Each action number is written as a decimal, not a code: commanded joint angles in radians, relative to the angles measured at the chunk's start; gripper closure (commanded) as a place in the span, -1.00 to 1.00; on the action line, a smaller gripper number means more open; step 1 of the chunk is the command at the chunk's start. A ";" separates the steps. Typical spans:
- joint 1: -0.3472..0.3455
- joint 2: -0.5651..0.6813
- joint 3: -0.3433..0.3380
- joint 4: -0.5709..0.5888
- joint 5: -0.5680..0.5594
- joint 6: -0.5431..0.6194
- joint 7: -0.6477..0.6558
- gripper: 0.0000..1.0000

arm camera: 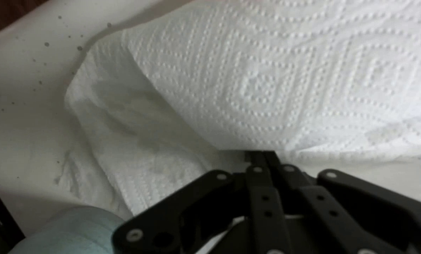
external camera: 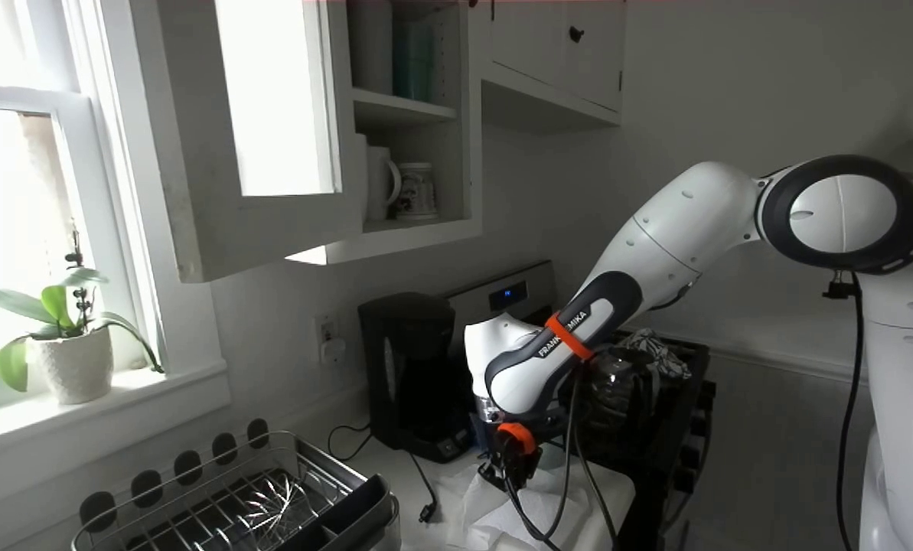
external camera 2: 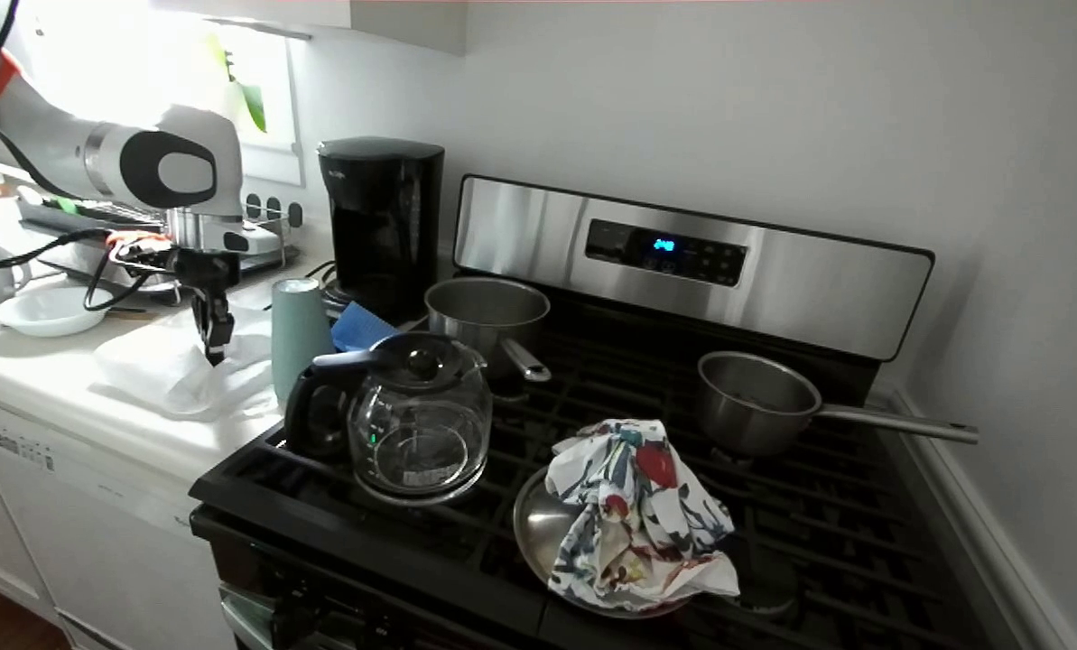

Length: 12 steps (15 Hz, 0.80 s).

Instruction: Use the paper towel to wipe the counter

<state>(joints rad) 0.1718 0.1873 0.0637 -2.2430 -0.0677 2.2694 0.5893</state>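
Paper towel point(arm camera: 259, 84) lies crumpled on the tabletop point(external camera 2: 23, 366), just beside the pale blue cup point(external camera 2: 300, 338). End effector point(arm camera: 263, 154), near that cup, points down, jaws closed together on a fold of towel. Glass coffee pot point(external camera 2: 421, 438) stands on the stove point(external camera 2: 366, 551), across the cup from the towel.

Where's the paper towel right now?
In an exterior view, the paper towel lies crumpled at the left on the white counter, beneath the pincer, just left of the pale blue-green cup.
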 commanded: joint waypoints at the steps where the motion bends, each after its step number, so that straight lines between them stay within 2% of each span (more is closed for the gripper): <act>1: 0.004 0.026 0.011 0.029 0.017 -0.035 -0.019 0.99; 6: 0.015 0.094 0.041 0.087 0.092 -0.007 -0.016 0.99; 12: 0.035 0.186 0.087 0.198 0.247 0.002 -0.024 0.99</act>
<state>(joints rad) 0.1929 0.2787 0.1287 -2.1190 0.0864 2.2562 0.5807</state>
